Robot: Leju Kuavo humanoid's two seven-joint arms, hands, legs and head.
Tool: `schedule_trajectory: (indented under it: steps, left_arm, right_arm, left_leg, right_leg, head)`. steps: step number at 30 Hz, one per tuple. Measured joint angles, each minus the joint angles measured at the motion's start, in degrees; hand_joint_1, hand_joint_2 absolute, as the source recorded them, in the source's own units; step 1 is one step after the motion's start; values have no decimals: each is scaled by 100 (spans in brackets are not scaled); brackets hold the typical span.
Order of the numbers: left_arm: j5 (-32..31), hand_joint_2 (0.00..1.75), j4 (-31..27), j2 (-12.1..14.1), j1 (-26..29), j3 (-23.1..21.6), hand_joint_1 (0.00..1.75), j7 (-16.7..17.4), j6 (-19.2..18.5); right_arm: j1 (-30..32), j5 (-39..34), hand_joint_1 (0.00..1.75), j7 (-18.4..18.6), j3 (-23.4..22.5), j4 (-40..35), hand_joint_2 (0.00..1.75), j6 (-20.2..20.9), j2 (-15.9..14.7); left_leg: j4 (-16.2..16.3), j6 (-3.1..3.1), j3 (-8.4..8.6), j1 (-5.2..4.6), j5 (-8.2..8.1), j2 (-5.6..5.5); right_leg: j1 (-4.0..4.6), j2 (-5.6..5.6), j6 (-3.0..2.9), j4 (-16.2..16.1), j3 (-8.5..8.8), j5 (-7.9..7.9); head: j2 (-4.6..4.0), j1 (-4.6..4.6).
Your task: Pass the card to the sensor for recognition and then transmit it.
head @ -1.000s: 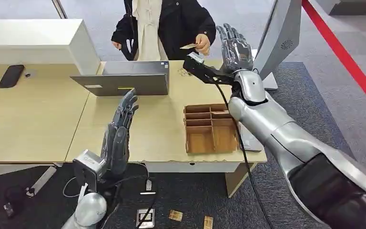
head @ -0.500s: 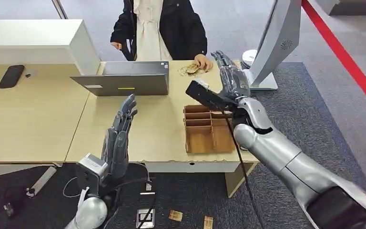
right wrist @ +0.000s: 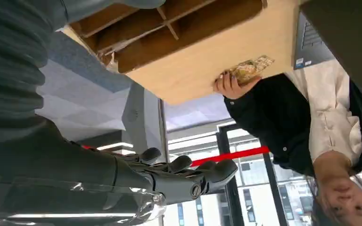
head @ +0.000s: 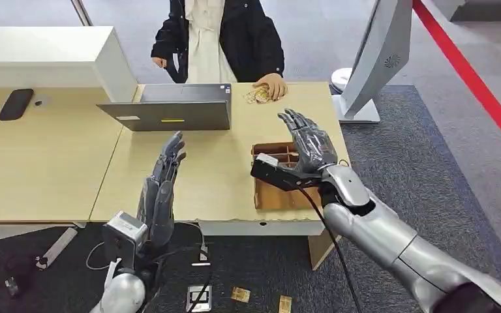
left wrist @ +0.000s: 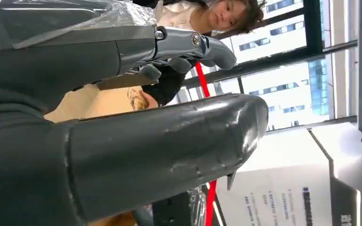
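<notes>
My right hand [head: 308,145] hovers with fingers spread and nothing in it above the brown divided tray [head: 286,189]. In the right wrist view its fingers [right wrist: 179,175] stick out empty beside the tray [right wrist: 169,23]. A small pile of cards [head: 258,96] lies at the table's far edge, under a person's hand [head: 274,85]; the pile of cards [right wrist: 250,68] is seen there too. The grey slanted sensor stand [head: 377,55] rises at the far right. My left hand [head: 162,188] stands upright and empty by the table's front edge, its thumb [left wrist: 160,150] close to the lens.
A grey laptop [head: 173,107] sits mid-table with a white box [head: 45,59] and a black phone [head: 15,103] to its left. A person in a dark jacket [head: 218,36] stands behind the table. Cables and small cards [head: 238,295] lie on the floor.
My right arm has drawn back and down from the person to above the tray. The person, who held a card up by my hand, has laid that hand on the card pile.
</notes>
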Motion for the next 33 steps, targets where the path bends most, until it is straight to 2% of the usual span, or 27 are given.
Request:
schedule_trajectory:
  steps: [4,8,12,23,33]
  left_arm:
    - [-15,0,-9,0,6,0,0,46,-41]
    - [-26,0,-48,-2,8,0,0,72,-129]
    - [-33,0,-68,-2,10,2,0,122,-195]
    - [-120,0,-127,-4,32,15,0,131,-199]
    - [-109,0,-140,2,91,24,0,125,-146]
  right_arm:
    - [53,111,0,61,35,22,175,126,0]
    - [56,345,0,276,90,125,175,306,2]
    - [48,481,0,409,125,348,175,323,11]
    - [-106,168,0,411,127,1265,175,9,184]
    - [-224,81,0,411,129,1795,175,-221,304]
  left_leg:
    - [0,0,0,0,0,0]
    - [0,0,-1,0,0,0]
    - [0,0,-3,0,0,-1]
    - [0,0,-4,0,0,-2]
    - [0,0,-4,0,0,-2]
  right_leg:
    - [0,0,0,0,0,0]
    - [0,0,0,0,0,0]
    - [0,0,0,0,0,0]
    - [0,-1,2,0,0,1]
    - [0,-1,2,0,0,1]
  head:
    - [0,0]
    - [0,0]
    - [0,-2]
    - [0,-2]
    - [0,0]
